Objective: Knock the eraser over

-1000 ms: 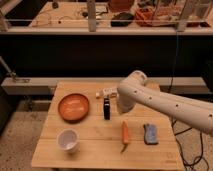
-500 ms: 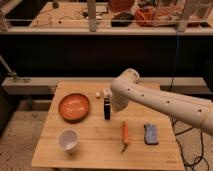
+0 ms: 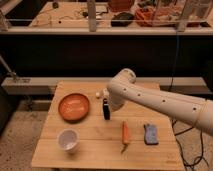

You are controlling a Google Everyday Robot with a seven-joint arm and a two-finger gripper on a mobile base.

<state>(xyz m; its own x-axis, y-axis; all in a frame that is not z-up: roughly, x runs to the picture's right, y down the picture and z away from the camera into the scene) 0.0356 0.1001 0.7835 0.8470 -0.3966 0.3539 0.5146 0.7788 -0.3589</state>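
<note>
The eraser [image 3: 106, 110] is a small black block standing upright on the wooden table [image 3: 90, 155], just right of the orange bowl. My white arm [image 3: 160, 100] reaches in from the right and bends down over the table's back middle. My gripper [image 3: 108, 99] is at the arm's lower end, right above and behind the eraser's top, mostly hidden by the arm. I cannot tell whether it touches the eraser.
An orange bowl [image 3: 74, 106] sits left of the eraser and a white cup [image 3: 68, 140] at the front left. A carrot [image 3: 125, 134] and a blue-grey pad [image 3: 150, 134] lie at the front right. A white tube [image 3: 99, 94] lies behind the eraser.
My arm has swung left, bringing its end closer over the eraser. The eraser still stands in the same spot.
</note>
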